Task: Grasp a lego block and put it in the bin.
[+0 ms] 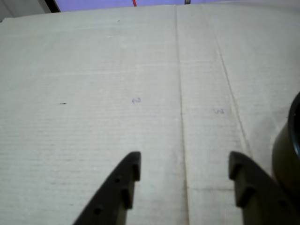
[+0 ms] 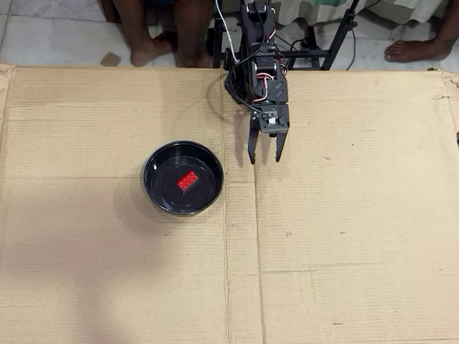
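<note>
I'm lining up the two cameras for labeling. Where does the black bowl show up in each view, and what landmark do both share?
Wrist view: only a dark curved sliver of the black bowl at the right edge; its inside is out of frame.
Overhead view: the whole black bowl sits left of center, with the red lego block inside, beside the open gripper.
Shared landmark: the cardboard seam running between bowl and gripper.

Creased cardboard sheet (image 2: 348, 246); bare feet (image 2: 151, 50) on tiles.

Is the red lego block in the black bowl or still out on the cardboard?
In. The overhead view shows the lego block lying on the flat bottom of the bin, with the open, empty gripper beside it.
</note>
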### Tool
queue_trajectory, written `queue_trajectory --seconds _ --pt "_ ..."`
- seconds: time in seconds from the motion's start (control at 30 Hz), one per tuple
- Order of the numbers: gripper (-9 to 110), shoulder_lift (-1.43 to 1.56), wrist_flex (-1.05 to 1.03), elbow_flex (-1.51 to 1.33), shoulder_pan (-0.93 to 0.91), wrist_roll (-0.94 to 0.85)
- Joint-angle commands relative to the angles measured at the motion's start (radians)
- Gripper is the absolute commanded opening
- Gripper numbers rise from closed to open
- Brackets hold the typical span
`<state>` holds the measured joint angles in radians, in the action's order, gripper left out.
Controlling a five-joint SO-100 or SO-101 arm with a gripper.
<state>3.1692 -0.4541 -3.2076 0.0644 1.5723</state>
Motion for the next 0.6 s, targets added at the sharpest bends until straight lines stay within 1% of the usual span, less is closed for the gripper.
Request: queue_trajectory --seconds 0.0,0.1,0.57 --pt "22 0.044 0.005 -0.028 0.005 0.005" --pt "21 0.054 -0.023 -0.038 0.005 0.002" --pt "21 0.067 -0.380 -0.038 0.002 0.005"
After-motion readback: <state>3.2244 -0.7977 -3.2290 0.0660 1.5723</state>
